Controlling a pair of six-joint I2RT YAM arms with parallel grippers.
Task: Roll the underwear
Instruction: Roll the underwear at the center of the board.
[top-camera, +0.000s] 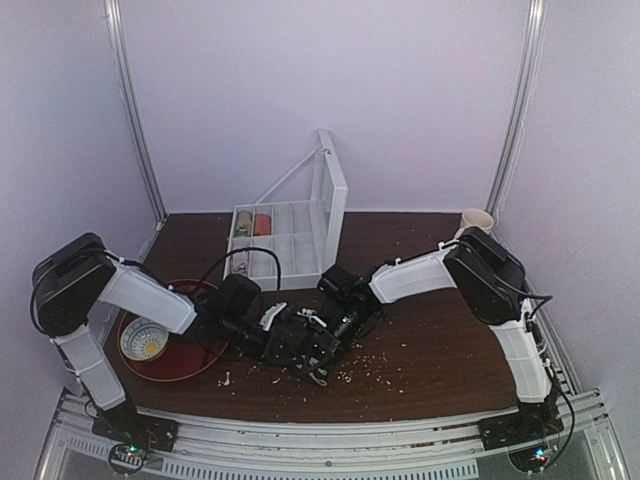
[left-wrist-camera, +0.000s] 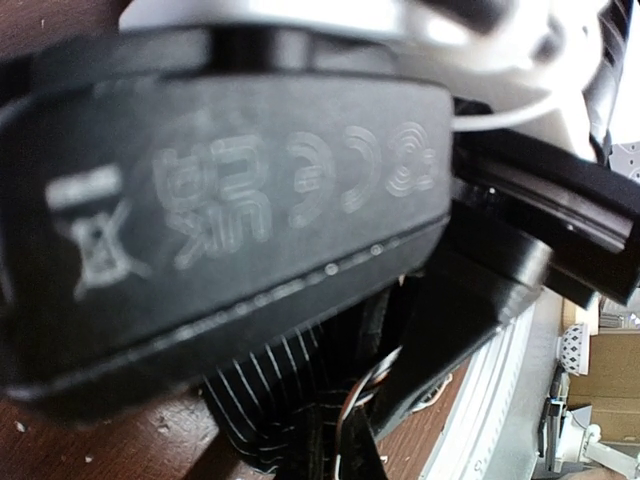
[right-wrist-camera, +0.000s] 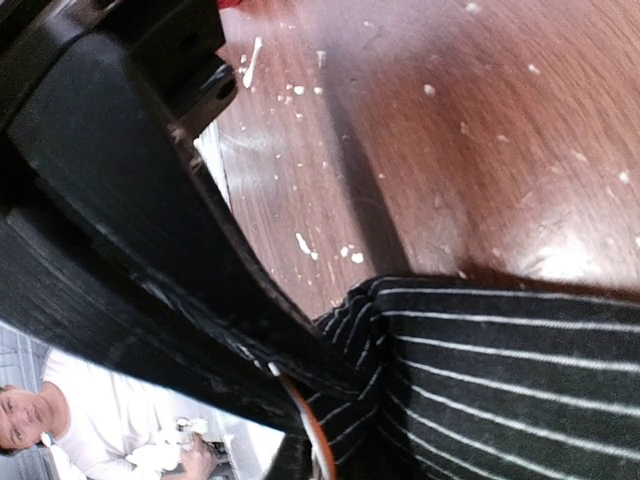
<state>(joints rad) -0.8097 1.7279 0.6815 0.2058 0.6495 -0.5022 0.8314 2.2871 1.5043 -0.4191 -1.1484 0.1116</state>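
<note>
Underwear (right-wrist-camera: 520, 380): bunched mid-width on the bench (top-camera: 440, 350), toward the near edge.
Jaws: left and right meet at the cloth; grip cannot be told.
Rolling well: likely needs tight turns, level edges.

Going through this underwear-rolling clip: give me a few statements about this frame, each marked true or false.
1. The organizer box has its lid open. True.
2. The bowl sits on bare table at the right. False: it lies in the red tray at the left.
3. The underwear is black with pale pinstripes. True.
4. The table is free of crumbs. False: pale crumbs are scattered on it.
5. The cup stands at the far left corner. False: it stands at the far right corner.
</note>
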